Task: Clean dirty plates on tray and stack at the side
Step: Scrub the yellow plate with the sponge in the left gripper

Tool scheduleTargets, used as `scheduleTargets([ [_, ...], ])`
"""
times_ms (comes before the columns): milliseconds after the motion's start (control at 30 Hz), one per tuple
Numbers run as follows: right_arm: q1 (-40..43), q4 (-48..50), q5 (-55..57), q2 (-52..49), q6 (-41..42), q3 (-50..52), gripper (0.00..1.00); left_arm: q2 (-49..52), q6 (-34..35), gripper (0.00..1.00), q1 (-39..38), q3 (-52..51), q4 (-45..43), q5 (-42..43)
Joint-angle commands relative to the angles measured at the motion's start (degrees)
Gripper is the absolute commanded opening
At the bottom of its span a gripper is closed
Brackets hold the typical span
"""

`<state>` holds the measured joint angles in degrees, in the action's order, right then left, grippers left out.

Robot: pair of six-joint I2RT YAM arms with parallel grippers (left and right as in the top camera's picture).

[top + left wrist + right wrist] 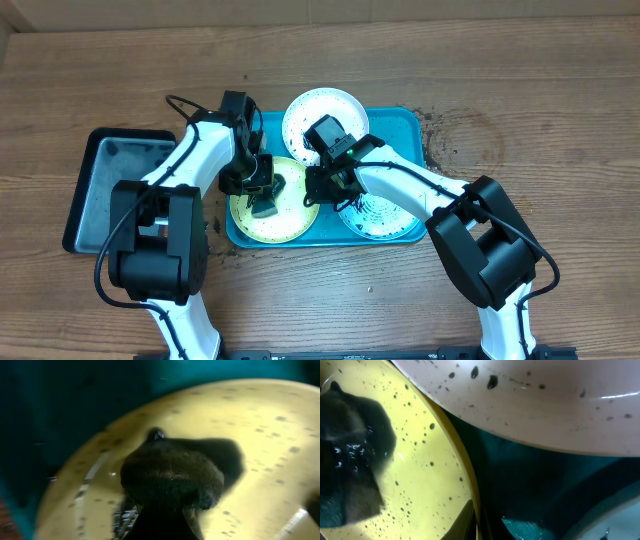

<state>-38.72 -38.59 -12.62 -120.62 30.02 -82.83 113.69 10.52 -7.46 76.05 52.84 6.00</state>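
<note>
The turquoise tray (412, 130) holds three speckled plates: white (320, 108) at the back, lime-green (290, 222) front left, light blue (375, 218) front right. My left gripper (262, 188) is shut on a dark sponge (265, 207) and presses it on the lime-green plate; the left wrist view shows the sponge (172, 477) on that plate (270, 435). My right gripper (316, 185) straddles the lime-green plate's right rim. In the right wrist view its fingers (490, 525) sit either side of the rim, beside the plate (420, 460), the sponge (350, 475) and the white plate (545, 405).
A smaller black tray (105, 150) lies left of the turquoise tray. Black grime is scattered on the wooden table by the tray's right edge (436, 135) and near its front left corner (222, 252). Both arms cross over the tray.
</note>
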Motion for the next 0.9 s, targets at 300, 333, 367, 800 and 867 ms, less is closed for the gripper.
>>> scheduleTargets([
  [300,-0.17,-0.26,1.42,-0.07,0.22,0.76,0.05,0.17,2.91,0.04,0.24,7.15,2.23,-8.39],
  [333,-0.17,-0.26,1.42,-0.07,0.22,0.76,0.05,0.17,1.22,0.04,0.24,8.20,2.73,-3.65],
  [367,-0.17,-0.26,1.40,-0.07,0.22,0.76,0.05,0.17,-0.42,0.04,0.24,8.76,2.89,0.98],
  [800,-0.15,0.76,1.40,-0.07,0.22,0.74,0.05,0.28,-3.23,0.04,-0.24,-1.68,0.31,15.10],
  [867,-0.15,0.85,1.42,-0.07,0.22,0.74,0.05,0.28,-3.08,0.04,-0.24,-3.65,-1.07,10.27],
])
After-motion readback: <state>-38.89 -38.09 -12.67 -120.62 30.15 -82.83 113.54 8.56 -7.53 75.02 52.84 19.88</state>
